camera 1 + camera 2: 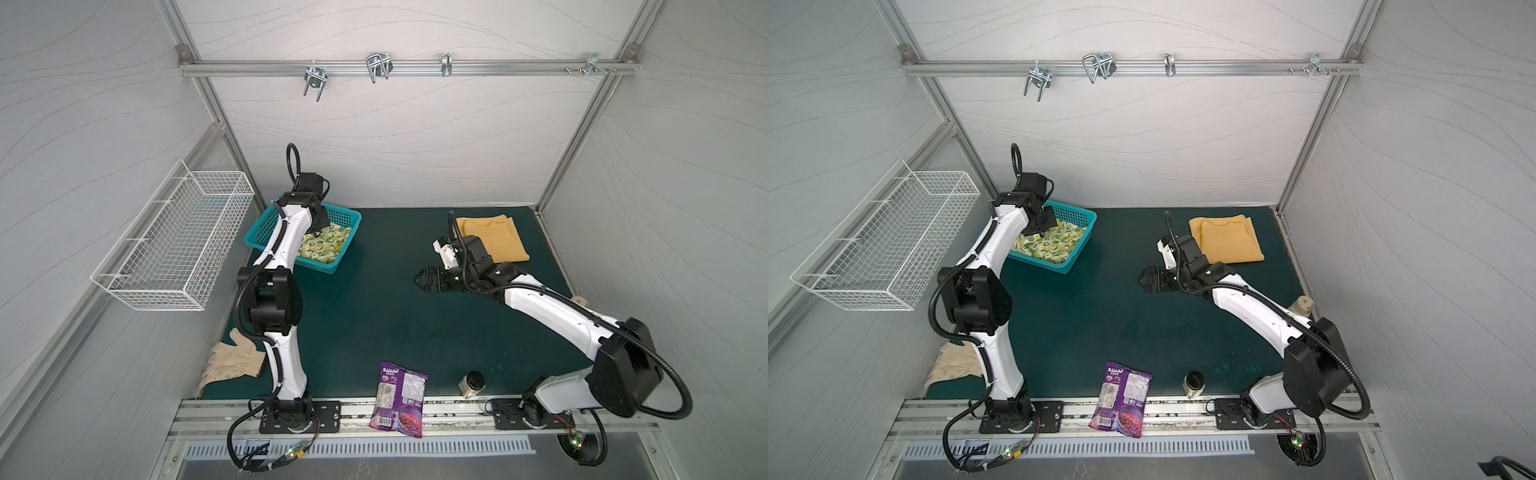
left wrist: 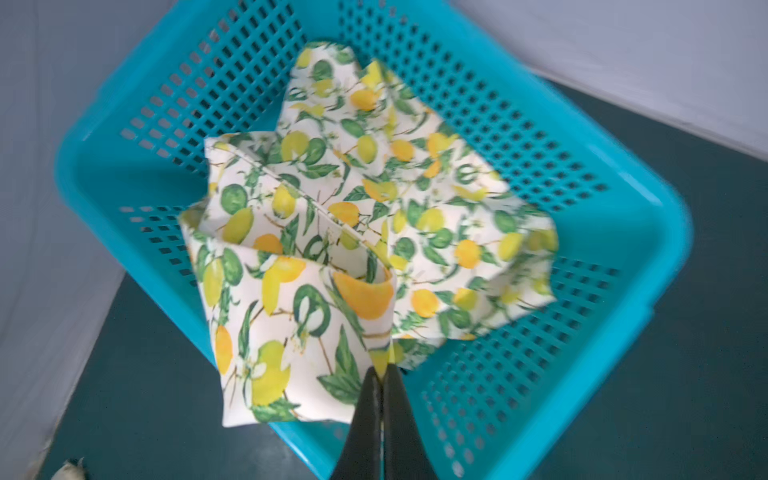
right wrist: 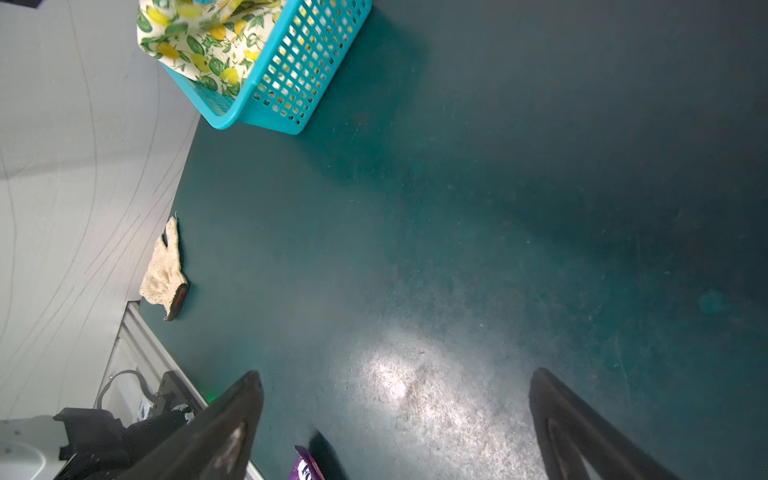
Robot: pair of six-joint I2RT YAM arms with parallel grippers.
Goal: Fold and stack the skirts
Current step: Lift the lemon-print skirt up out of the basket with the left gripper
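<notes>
Now, in both top views the left pincer [image 1: 318,224] sits inside the basket [image 1: 347,216] on the lemon skirt [image 1: 328,249]; the yellow skirt [image 1: 494,239] lies folded near the right pincer [image 1: 420,280], behind its wrist. Left wrist: jaws clenched on a thin fold of lemon cloth, which might slip out on lifting, or snag and drag the basket. Right wrist: jaws wide, empty, over bare mat [image 3: 457,208]

basket [image 2: 656,232]: glossy plastic | lemon skirt [image 2: 374,216]: soft cloth (creased) | table [image 3: 457,249]: scuffed, slight sheen
</notes>
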